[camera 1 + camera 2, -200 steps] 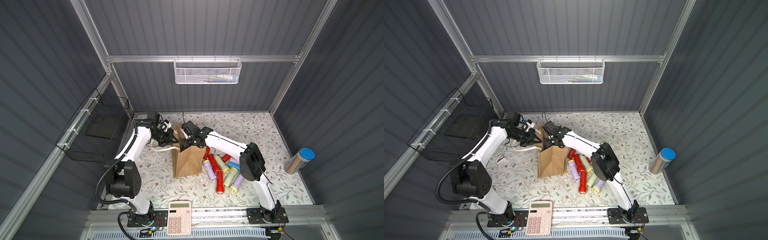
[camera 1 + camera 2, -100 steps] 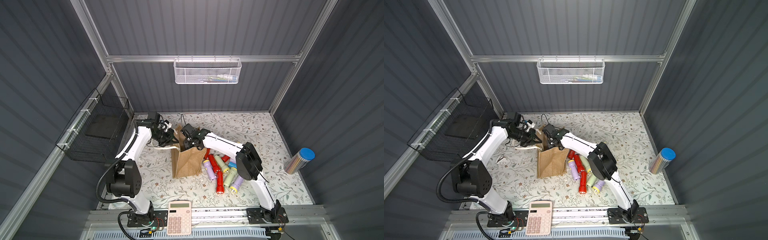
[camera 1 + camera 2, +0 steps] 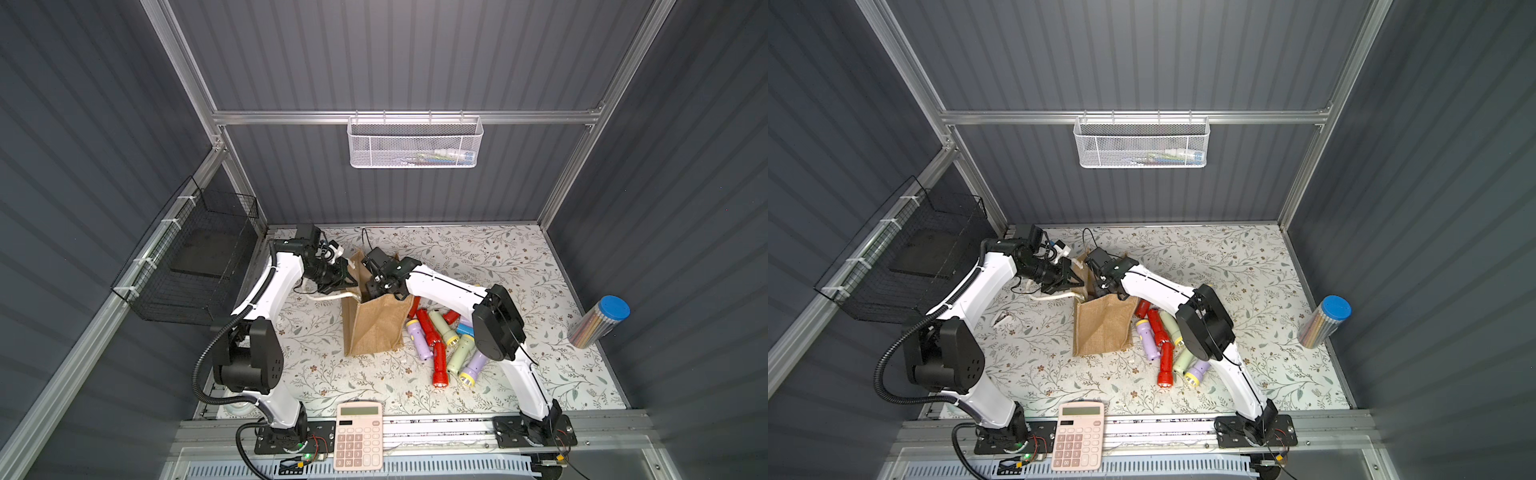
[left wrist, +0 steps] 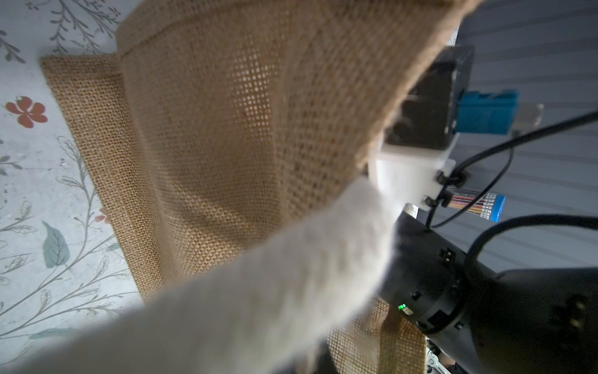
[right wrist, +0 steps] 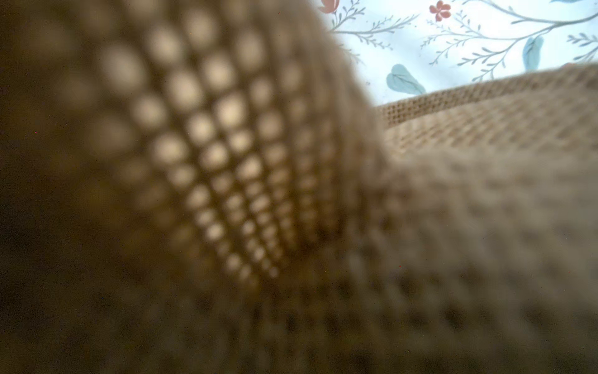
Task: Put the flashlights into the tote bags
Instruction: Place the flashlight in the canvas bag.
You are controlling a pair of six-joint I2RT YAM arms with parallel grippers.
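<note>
As left claw pinches bag (rim), right arm angled inside

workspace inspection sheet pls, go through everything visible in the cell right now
surface: floral table cover, lying flat
job's things: tote bag upright; flashlights heaped on the cover beside it, on the robot's right
clutter: calculator on the front rail; pencil tube at the cover's right edge
grippers: left gripper shut on the bag's rim; right gripper at the bag's mouth, jaws hidden
cables: black cable looped above the bag; corrugated hose beside the left arm
surroundings: white mesh basket on the back wall; black wire basket on the left wall
</note>
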